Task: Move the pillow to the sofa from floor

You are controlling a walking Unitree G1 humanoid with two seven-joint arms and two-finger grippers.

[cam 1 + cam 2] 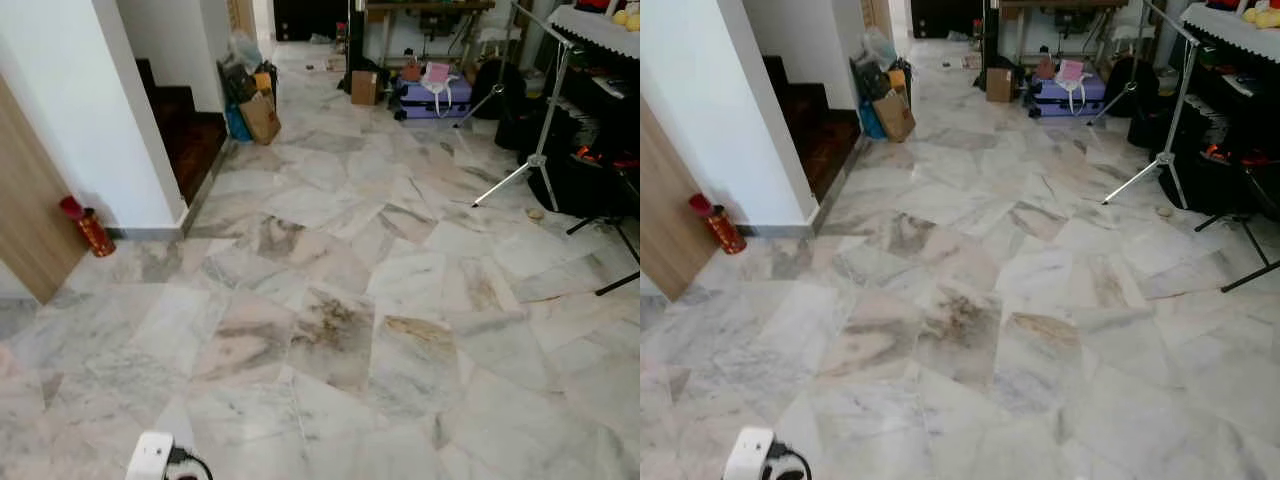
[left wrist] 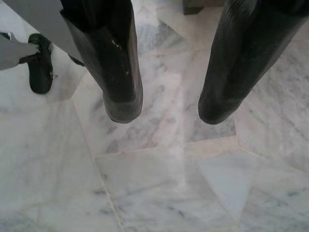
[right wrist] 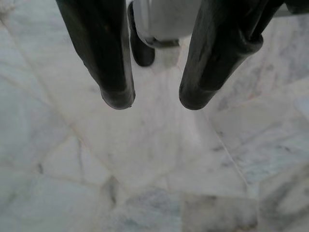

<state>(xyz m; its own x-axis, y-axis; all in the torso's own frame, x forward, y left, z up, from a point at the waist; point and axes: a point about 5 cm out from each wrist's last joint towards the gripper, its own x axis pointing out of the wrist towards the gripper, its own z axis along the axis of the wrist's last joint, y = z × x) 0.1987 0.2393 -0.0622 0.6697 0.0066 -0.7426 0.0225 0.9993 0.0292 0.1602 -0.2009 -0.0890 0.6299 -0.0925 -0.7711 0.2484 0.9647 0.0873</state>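
Above bare marble floor, left pincer and right pincer, both parted.

Marble floor everywhere. Red bottle by the white wall at 9 o'clock, purple suitcase and cardboard box around 12, tripod stand at 2.

Home: marble floor, staircase, suitcase.

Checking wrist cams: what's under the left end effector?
Bare marble floor lies below the open left end effector, nothing between its fingers. A black foot-like shape sits off to one side. The fingers cover the floor directly behind them.
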